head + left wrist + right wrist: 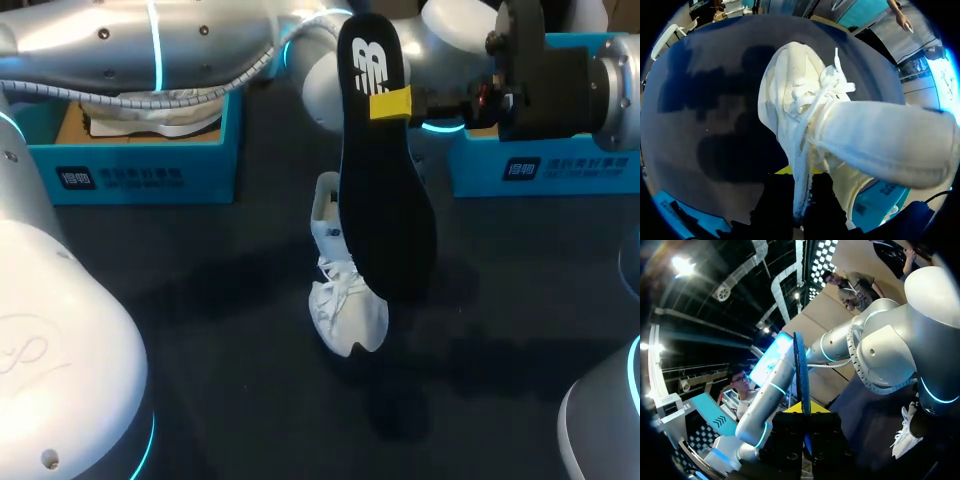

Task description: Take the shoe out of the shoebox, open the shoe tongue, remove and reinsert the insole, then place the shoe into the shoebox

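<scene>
My right gripper point(390, 103) is shut on a black insole point(385, 200) and holds it upright in the air, above and in front of the shoe; the right wrist view shows the insole point(801, 375) edge-on between that gripper's point(803, 409) yellow tips. On the dark table the white shoe point(345, 305) stands toe down. In the left wrist view my left gripper point(799, 174) is shut on the rim of the shoe point(795, 95) at the side of its opening, with the tongue point(885, 142) folded outward. From the head view the insole hides the left gripper.
An open blue shoebox point(140, 170) with white paper inside stands at the back left, under my left arm point(150, 45). A second blue box point(540, 170) stands at the back right. The dark tabletop point(230, 330) lies bare around the shoe.
</scene>
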`<state>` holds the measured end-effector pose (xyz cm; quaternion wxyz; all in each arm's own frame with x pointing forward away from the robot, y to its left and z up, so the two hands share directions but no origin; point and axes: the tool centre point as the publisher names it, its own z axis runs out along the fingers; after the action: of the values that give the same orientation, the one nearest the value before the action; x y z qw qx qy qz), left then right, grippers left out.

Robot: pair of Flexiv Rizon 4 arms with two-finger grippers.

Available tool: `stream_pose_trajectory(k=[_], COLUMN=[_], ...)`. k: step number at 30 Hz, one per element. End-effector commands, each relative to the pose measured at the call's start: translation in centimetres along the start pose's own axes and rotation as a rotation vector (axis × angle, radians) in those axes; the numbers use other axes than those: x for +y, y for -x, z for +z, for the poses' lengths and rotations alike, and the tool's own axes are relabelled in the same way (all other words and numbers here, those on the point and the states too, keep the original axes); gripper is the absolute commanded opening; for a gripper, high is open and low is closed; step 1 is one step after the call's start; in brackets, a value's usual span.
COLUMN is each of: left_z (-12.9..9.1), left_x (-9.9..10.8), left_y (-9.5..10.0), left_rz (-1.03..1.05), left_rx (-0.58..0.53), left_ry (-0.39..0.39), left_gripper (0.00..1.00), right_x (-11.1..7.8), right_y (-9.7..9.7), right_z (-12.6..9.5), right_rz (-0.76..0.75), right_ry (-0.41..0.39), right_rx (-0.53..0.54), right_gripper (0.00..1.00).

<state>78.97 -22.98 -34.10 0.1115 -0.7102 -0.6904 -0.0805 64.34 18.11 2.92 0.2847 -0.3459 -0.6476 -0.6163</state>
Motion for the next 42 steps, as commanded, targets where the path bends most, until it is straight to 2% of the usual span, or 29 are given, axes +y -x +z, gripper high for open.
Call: stream_pose_trajectory(k=[1, 5, 14, 24, 25, 26, 28, 29, 34, 42], left_z=[0.3, 1.1, 3.5, 4.9, 4.9, 4.8, 4.5, 4.3, 2.8, -1.2], left_x=[-0.5, -0.4, 0.4, 0.7, 0.7, 0.6, 0.4, 0.4, 0.5, 1.5], left_y=[0.2, 0.6, 1.7, 2.2, 2.1, 2.0, 1.8, 1.7, 1.1, 0.1], left_rz=[-0.006, -0.012, -0.005, 0.021, 0.022, 0.026, 0.027, 0.033, 0.042, 0.0], left_rx=[0.001, -0.001, 0.022, 0.009, 0.005, -0.004, -0.02, -0.034, -0.097, -0.25], left_ry=[0.05, 0.072, 0.035, 0.022, 0.021, 0.018, 0.02, 0.02, 0.024, 0.029], left_gripper=[0.0, 0.0, 0.0, 0.0, 0.07, 0.22, 0.76, 0.99, 1.0, 1.0], right_x=[0.1, 0.1, 0.1, 0.1, 0.1, 0.1, 0.1, 0.1, 0.1, 0.1], right_y=[0.0, 0.0, 0.0, 0.0, 0.0, 0.0, 0.0, 0.0, 0.0, 0.0], right_z=[0.3, 0.3, 0.3, 0.3, 0.3, 0.3, 0.3, 0.3, 0.3, 0.3], right_rz=[0.002, 0.002, 0.002, 0.002, 0.002, 0.002, 0.002, 0.002, 0.002, 0.002], right_ry=[0.0, 0.0, 0.0, 0.0, 0.0, 0.0, 0.0, 0.0, 0.0, 0.0], right_rx=[-0.003, -0.003, -0.003, -0.003, -0.003, -0.003, -0.003, -0.003, -0.003, -0.003], right_gripper=[0.0, 0.0, 0.0, 0.0, 0.0, 0.0, 0.0, 0.0, 0.0, 0.0])
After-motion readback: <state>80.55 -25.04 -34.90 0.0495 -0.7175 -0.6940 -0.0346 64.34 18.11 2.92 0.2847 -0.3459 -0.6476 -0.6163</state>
